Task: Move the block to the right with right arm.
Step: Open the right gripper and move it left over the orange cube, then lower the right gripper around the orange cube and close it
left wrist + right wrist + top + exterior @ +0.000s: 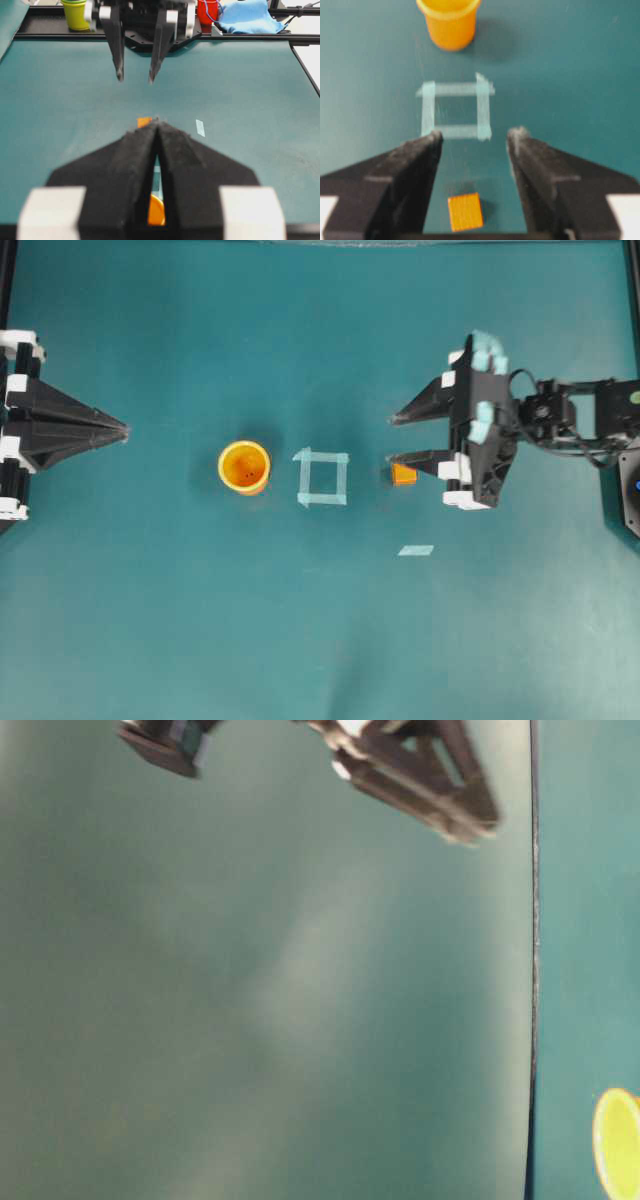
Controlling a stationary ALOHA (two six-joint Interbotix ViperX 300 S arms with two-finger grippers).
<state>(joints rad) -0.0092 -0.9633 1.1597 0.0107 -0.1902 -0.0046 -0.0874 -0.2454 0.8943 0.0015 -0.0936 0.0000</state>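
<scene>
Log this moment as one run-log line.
right gripper: open, block on table below fingers, ungripped | left gripper: shut, parked | cup, tape square: untouched

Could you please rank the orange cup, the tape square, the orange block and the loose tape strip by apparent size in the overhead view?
1. Tape square and orange cup: too alike in footprint to separate.
2. Loose tape strip.
3. Orange block, though a finger of the right gripper partly covers it, so this last ranking is unsure.
</scene>
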